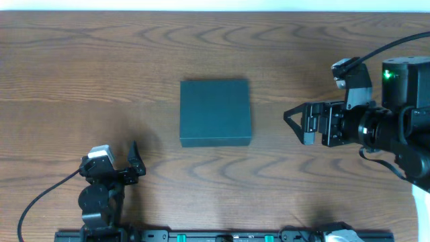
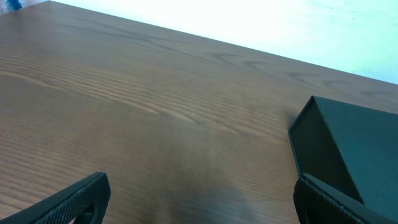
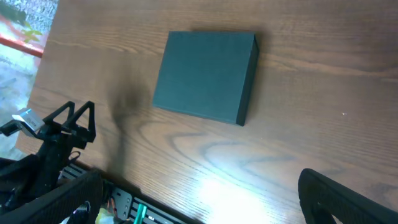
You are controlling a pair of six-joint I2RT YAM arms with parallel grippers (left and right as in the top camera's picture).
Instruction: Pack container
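The container (image 1: 215, 111) is a dark teal square box lying flat in the middle of the table with its lid down. My left gripper (image 1: 136, 160) sits near the front left, well short of the box, open with nothing between its fingers. In the left wrist view (image 2: 202, 208) only bare wood lies between the fingers, and the container (image 2: 354, 149) stands at the right. My right gripper (image 1: 290, 124) hovers to the right of the box, open and facing it. Its wrist view (image 3: 199, 205) looks down on the container (image 3: 205, 76) from above.
The wooden table (image 1: 101, 67) stretches round the box. A black mounting rail (image 1: 222, 235) runs along the front edge. The left arm (image 3: 56, 130) shows at the left of the right wrist view. A white surface borders the far edge.
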